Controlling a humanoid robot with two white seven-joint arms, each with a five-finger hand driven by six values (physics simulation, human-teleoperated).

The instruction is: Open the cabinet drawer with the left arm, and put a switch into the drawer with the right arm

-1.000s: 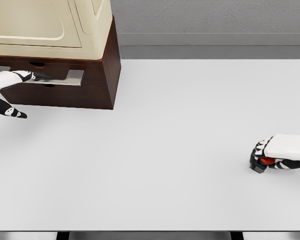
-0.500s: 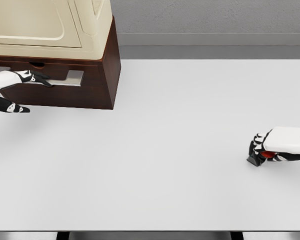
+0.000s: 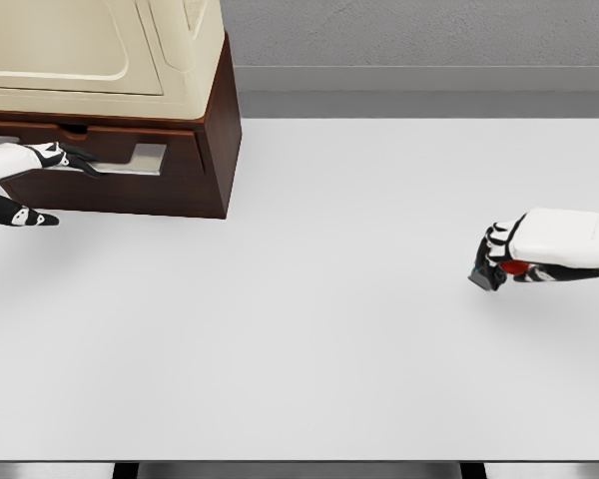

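At upper left, the left hand [image 3: 40,156] hooks its fingers into the drawer [image 3: 130,160]; the right hand [image 3: 539,257], at right, clasps the switch [image 3: 491,273] above the tabletop [image 3: 309,299], ready to carry.

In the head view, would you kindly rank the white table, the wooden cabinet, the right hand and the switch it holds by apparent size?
1. White table
2. Wooden cabinet, partly cropped by the frame
3. Right hand
4. Switch, mostly hidden in the grasp, so its full size is unclear
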